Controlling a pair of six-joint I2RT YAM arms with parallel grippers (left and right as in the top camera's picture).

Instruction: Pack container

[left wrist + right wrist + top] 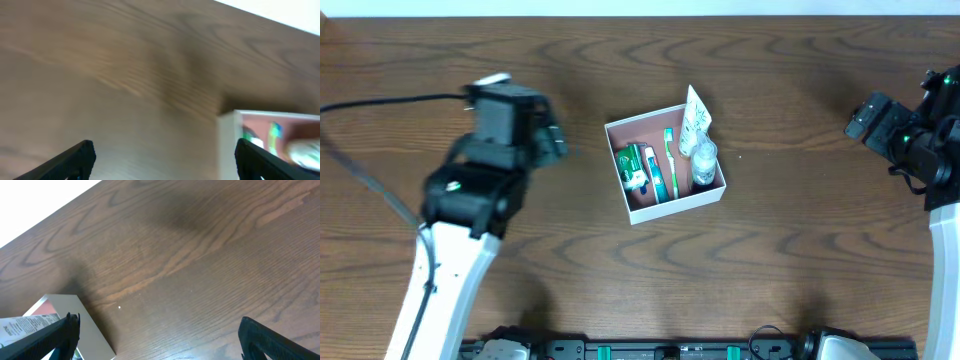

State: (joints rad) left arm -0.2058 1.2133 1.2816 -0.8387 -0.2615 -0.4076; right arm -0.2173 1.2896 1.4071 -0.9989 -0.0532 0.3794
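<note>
The container (675, 206) sits mid-desk (800, 250), holding a packet (633, 165), toothbrush (671, 160), tube (697, 120) and a bottle (703, 160) that is hard to make out. The left tool (165, 160) and right tool (160, 335) are both spread wide and empty.

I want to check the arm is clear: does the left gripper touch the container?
Apart. The overhead view shows bare table between the left gripper and the container.
</note>
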